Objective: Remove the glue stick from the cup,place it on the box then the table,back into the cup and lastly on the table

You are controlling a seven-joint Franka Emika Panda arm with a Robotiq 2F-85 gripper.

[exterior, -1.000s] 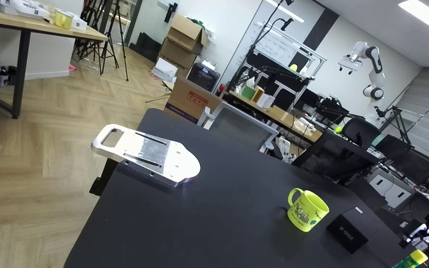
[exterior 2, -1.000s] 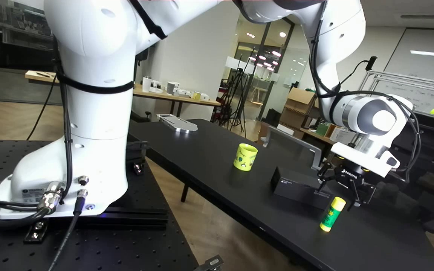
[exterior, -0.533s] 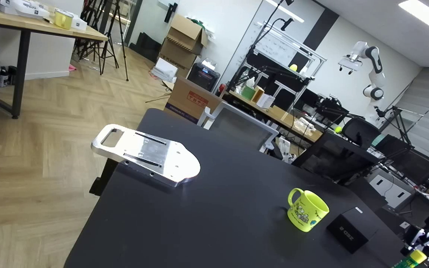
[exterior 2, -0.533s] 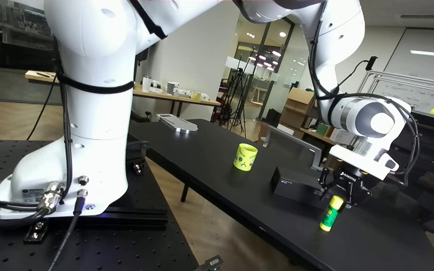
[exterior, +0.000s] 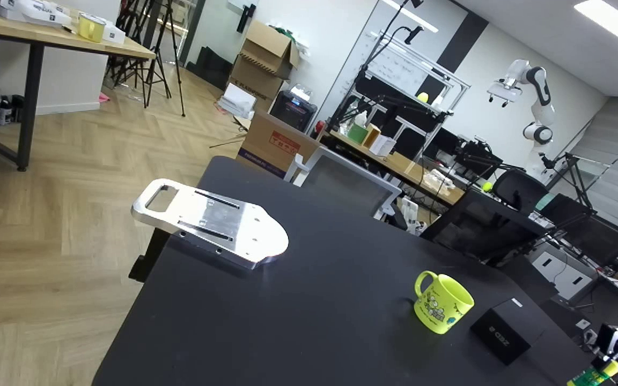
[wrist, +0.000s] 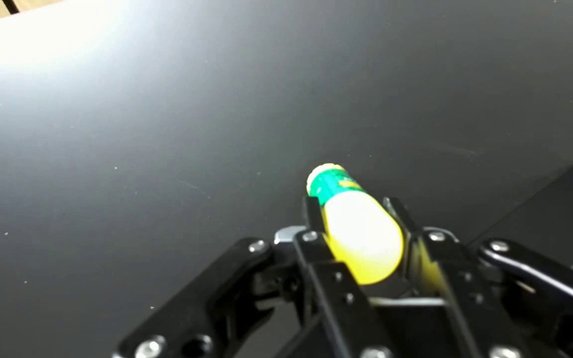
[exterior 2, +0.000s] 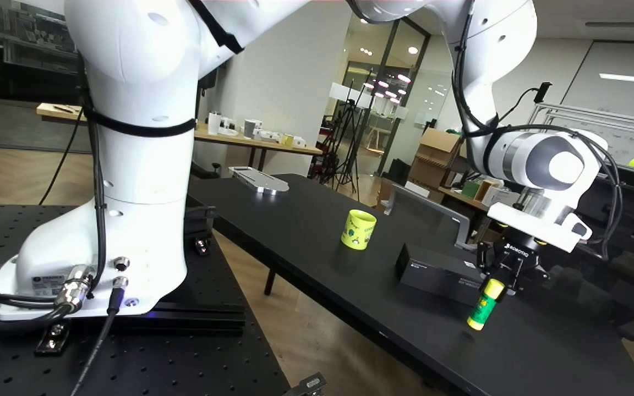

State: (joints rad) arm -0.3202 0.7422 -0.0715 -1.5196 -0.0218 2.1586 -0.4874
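a matte black desk (exterior: 309, 311) is shown in both exterior views, and the wrist view is mostly filled by its top, with bright glare in one corner. a herringbone floor (exterior: 83, 203) is laid around it; a wooden table (exterior: 24, 30) and cardboard boxes (exterior: 258, 72) are ranged farther back, and a grey-framed chair (exterior: 341, 185) is set at the desk's long edge.

a slotted metal plate (exterior: 218, 217) is laid at one end of the desk, its cut-out end jutting past the edge. a yellow-green mug (exterior: 443, 305) is stood upright well apart from the plate, and the space between the mug and a glue stick (wrist: 355, 223) is occupied by a black zed 2 box (exterior: 507, 332).

the glue stick, green with a yellow cap, is found outside the mug, near the box, and tilted; its cap is gripped by the end effector (wrist: 352, 206), whose jaws are closed around it. whether its lower end is touching the desk cannot be told. the white arm (exterior 2: 141, 170), mounted on a perforated black platform (exterior 2: 201, 363), is stretched over the desk and bent downwards at the wrist.
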